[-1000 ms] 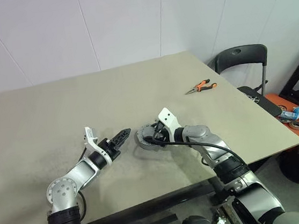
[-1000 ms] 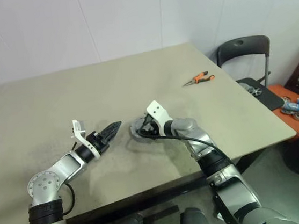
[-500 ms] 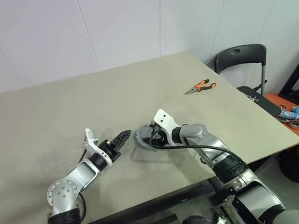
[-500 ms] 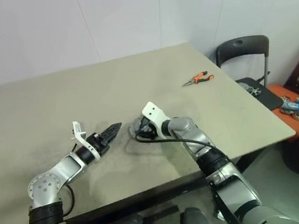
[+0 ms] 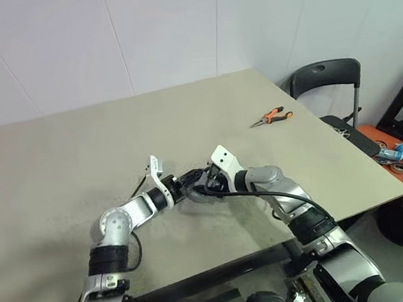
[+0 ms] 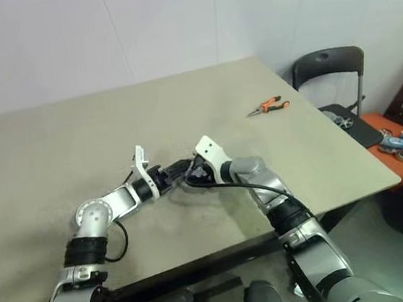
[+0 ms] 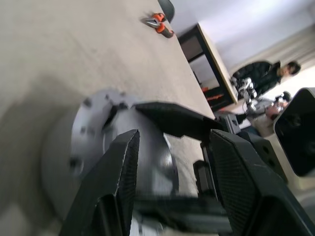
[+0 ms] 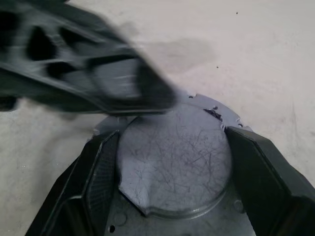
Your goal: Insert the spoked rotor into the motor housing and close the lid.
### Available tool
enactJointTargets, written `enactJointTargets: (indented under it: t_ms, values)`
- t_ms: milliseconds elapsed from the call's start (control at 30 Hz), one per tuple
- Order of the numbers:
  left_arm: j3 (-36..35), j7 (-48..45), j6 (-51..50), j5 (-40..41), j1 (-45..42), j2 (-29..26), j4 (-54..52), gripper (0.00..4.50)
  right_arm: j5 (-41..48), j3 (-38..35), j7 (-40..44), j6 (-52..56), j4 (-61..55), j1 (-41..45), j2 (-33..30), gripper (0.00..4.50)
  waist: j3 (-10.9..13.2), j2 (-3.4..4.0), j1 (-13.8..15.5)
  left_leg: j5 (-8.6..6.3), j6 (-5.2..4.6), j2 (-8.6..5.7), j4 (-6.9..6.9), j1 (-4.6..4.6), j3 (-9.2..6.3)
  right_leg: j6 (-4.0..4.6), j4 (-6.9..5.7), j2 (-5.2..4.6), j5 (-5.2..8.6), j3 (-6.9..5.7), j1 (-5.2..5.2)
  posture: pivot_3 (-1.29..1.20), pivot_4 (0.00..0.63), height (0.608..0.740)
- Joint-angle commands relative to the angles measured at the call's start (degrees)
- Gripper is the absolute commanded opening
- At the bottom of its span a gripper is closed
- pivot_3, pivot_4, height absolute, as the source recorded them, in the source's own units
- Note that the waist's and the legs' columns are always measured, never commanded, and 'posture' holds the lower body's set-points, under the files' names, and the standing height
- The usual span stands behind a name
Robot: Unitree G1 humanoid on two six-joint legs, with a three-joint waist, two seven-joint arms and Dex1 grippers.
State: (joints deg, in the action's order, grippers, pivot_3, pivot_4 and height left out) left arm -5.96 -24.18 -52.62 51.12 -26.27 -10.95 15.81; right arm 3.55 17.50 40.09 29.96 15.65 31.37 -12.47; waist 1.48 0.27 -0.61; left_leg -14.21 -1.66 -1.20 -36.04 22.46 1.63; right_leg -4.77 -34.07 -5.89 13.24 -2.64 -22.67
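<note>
Now we begin at the left gripper (image 5: 190, 181), whose two black fingers stand apart with nothing between them. Their tips reach to the motor housing (image 8: 174, 157) from its left side, and we cannot tell if they touch it. Next comes the housing itself. It lies on the table (image 5: 58, 167) as a grey round metal body with a flat scratched face and a flange with small holes, and it sits right in front of both grippers. At its other side is the right gripper (image 5: 204, 185). Its fingers are spread wide around the round body, one on each side, and seem to clamp it. Further right of this hand, well apart, lie orange-handled pliers (image 5: 270, 117).
</note>
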Motion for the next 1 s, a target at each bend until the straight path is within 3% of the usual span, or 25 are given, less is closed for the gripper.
enactJointTargets:
  t_ms: [33,367,567,733,867,1000]
  values:
    - [2.95,-2.56,1.21,-5.11,-1.93,0.69,3.75,2.44,-2.51,1.36,-1.6,5.31,3.01,-3.58,-2.16,3.05,-0.01,0.02,0.14,0.0,0.0,0.0,0.0,0.0,0.0,0.0,0.0,-0.01,0.0,-0.01,0.0,0.0,0.0,0.74]
    - [5.75,-7.84,3.03,-12.53,-2.31,-1.72,4.3,2.44,-2.26,0.52,-2.28,6.98,0.11,-5.5,-3.1,3.05,-0.15,0.17,0.75,-0.01,0.01,-0.01,0.07,0.05,0.0,-0.14,0.16,-0.1,0.1,-0.03,0.03,0.0,0.0,0.74]
    - [11.21,-11.96,12.57,-21.96,-2.97,-5.81,3.04,2.44,-2.1,0.3,-2.31,7.56,-0.67,-5.66,-3.44,3.05,-0.14,0.25,1.41,-0.01,0.02,-0.01,0.15,0.05,0.0,-0.13,0.18,-0.1,0.11,-0.03,0.0,0.0,0.0,0.74]
    - [10.1,-12.07,14.17,-23.06,-4.05,-3.21,1.95,2.44,-2.17,0.52,-2.69,7.6,-0.51,-5.88,-3.21,3.05,-0.09,0.27,1.34,-0.02,0.01,0.0,0.15,0.21,0.0,-0.13,0.38,-0.17,0.1,-0.1,-0.02,0.0,0.0,0.74]
    - [7.4,-12.03,13.29,-21.85,-4.49,-0.8,1.58,1.55,-2.06,0.69,-3.08,7.96,-0.85,-6.01,-2.9,3.04,-0.09,0.27,1.37,-0.02,0.01,-0.01,0.16,0.25,0.0,-0.16,0.41,-0.52,0.09,-0.62,-0.02,0.0,0.0,0.74]
    - [4.82,-12.02,9.81,-20.12,-4.91,0.26,1.02,0.21,-2.04,0.59,-3.37,8.13,-0.81,-6.11,-2.84,3.04,-0.08,0.25,1.37,-0.02,0.01,-0.01,0.17,0.29,0.0,-0.19,0.41,-0.6,0.07,-0.81,-0.06,0.0,0.0,0.74]
